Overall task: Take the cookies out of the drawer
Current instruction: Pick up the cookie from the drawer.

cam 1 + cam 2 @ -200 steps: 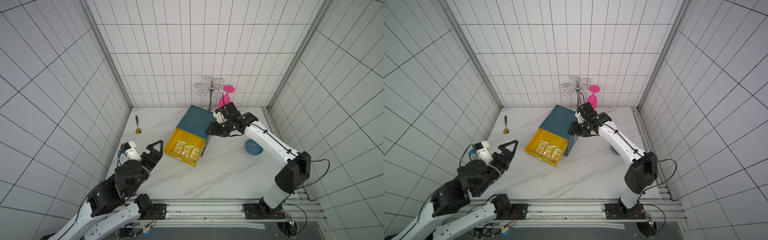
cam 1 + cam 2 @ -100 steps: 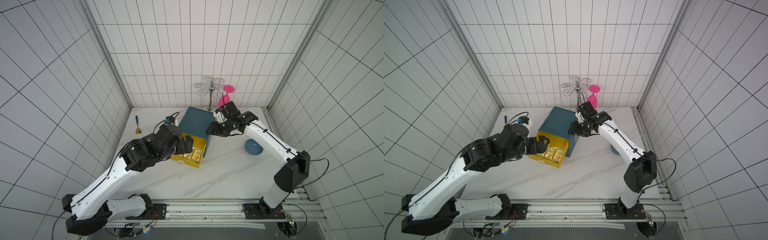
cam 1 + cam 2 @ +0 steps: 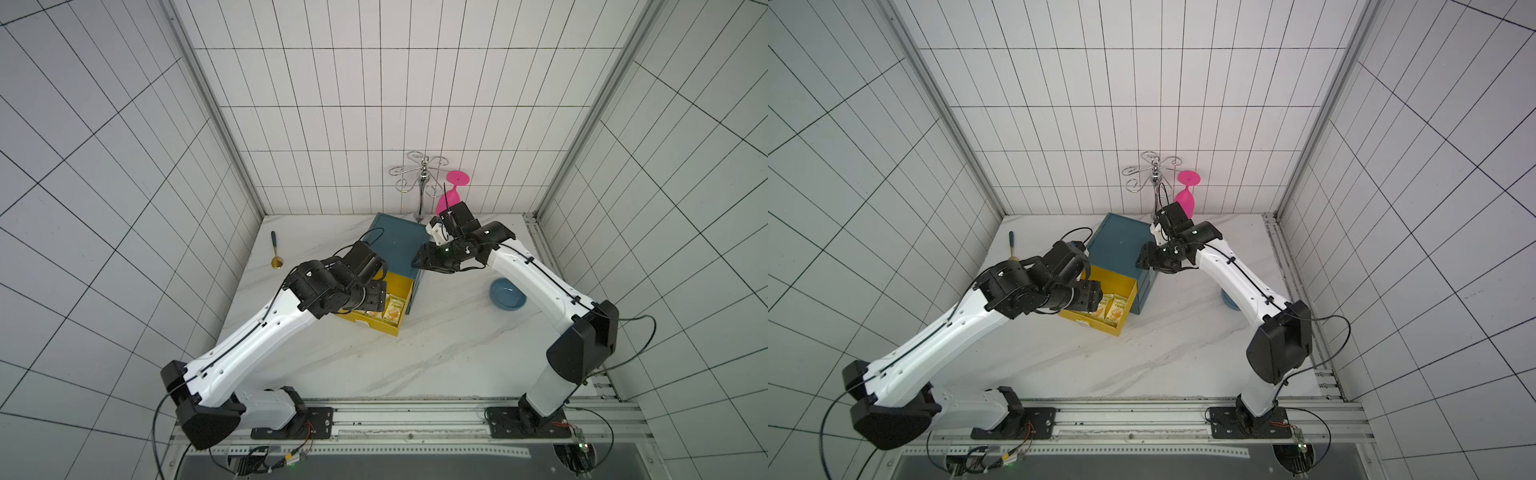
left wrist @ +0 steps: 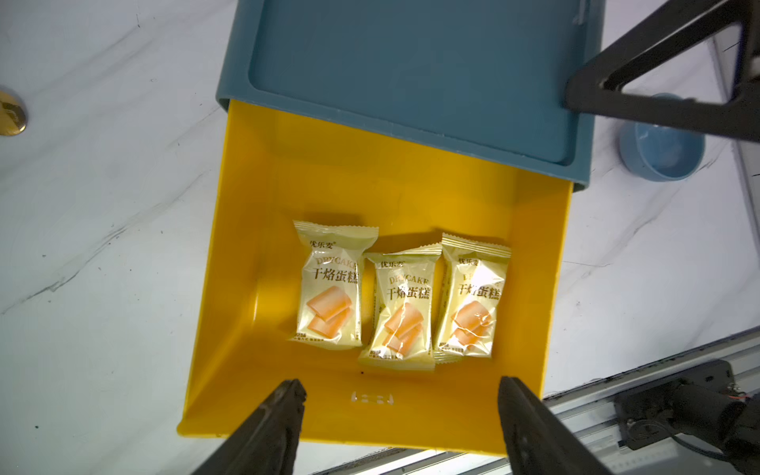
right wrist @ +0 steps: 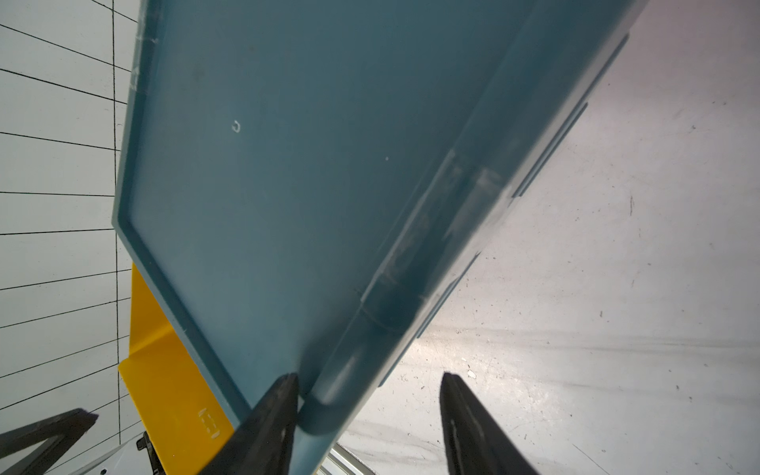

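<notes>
Three yellow cookies (image 4: 401, 306) are lying in one drawer (image 4: 263, 205) | left hand (image 4: 402, 386) is hovering released over it | right hand (image 5: 368, 377) is straddling, unclenched, one cabinet (image 5: 288, 164) corner

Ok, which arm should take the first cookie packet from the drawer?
Left. The left gripper hangs open over the yellow drawer, the three cookie packets just beyond its fingertips. The right gripper sits at the corner of the blue cabinet, one finger touching it.
</notes>
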Motion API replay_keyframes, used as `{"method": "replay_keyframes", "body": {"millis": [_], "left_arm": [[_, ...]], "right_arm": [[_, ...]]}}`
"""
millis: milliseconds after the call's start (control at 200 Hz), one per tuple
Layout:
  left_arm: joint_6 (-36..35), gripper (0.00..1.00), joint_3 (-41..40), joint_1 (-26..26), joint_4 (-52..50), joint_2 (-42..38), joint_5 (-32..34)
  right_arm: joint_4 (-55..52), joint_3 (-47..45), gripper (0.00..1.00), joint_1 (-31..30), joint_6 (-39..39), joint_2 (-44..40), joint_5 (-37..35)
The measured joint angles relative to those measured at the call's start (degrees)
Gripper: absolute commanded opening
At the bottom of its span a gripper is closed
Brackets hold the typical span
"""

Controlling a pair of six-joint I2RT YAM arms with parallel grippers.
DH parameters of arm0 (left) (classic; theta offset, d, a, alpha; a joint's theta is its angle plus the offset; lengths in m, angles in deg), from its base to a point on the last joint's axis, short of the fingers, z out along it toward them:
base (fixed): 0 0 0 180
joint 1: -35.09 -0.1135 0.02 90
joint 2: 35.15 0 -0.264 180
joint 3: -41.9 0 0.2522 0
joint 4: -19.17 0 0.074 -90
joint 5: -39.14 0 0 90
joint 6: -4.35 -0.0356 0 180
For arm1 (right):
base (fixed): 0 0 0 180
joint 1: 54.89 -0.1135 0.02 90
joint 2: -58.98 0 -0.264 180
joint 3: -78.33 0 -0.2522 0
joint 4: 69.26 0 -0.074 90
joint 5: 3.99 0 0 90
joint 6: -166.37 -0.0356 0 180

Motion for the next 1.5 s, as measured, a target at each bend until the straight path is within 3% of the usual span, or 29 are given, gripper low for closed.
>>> {"method": "replay_keyframes", "body": {"millis": [1010, 1125, 1335, 1420, 1500], "left_arm": [[-1.66, 0.63, -5.29, -3.87, -0.22, 8.96, 3.78], [-1.68, 0.63, -5.31, -3.96, -0.09, 9.57, 3.93], [-2.51, 0.8, -5.31, -4.24, 0.76, 10.56, 3.78], [-2.75, 0.8, -5.29, -4.39, 1.16, 10.78, 3.63], [-2.71, 0.73, -5.29, -4.39, 1.46, 10.84, 3.54]], "right_arm": [[0.0, 0.02, 0.57, 0.0, 0.02, 0.04, 0.0], [-0.13, 0.26, 0.57, 0.02, 0.04, 0.22, 0.02], [-0.81, 0.9, 0.57, 0.02, 0.44, 0.59, 0.0], [-0.94, 0.98, 0.57, 0.02, 0.57, 0.61, 0.0], [-1.03, 0.98, 0.57, 0.02, 0.61, 0.61, 0.0]]}}
